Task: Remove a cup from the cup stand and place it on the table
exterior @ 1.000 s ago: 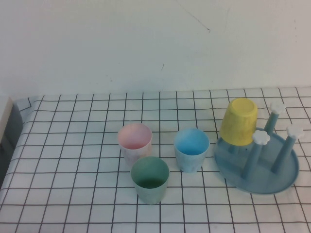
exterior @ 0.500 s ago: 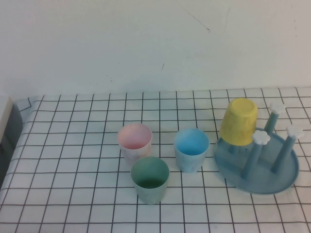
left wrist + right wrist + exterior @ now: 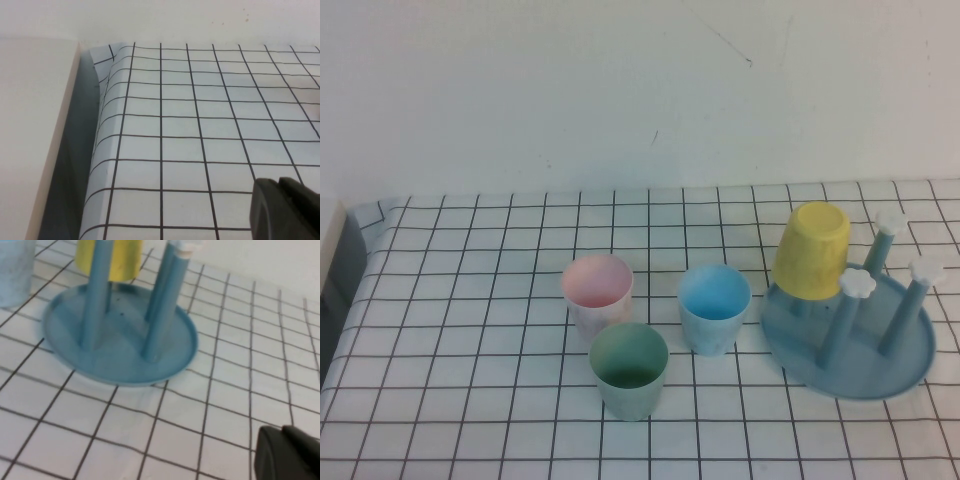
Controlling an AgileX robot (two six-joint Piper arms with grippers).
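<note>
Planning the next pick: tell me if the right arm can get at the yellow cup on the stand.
Probably yes. The yellow cup sits upside down on the cup stand, but some of the stand's pegs lie between it and the right gripper.

The right wrist view looked down on the cup stand [image 3: 120, 357], a round blue tray resting on the worktop [image 3: 230, 405], whose white cloth carried a black grid. Three bare blue pegs rose from the tray, one [image 3: 97, 295] running out of frame and another showing a bit of white knob at its top. Behind the pegs stood a yellow cup [image 3: 117, 260] on the stand. A pale blue cup [image 3: 15, 270] stood on the cloth just beside the tray. A dark part of the right gripper [image 3: 287, 452] hung over the cloth, apart from the stand.
</note>
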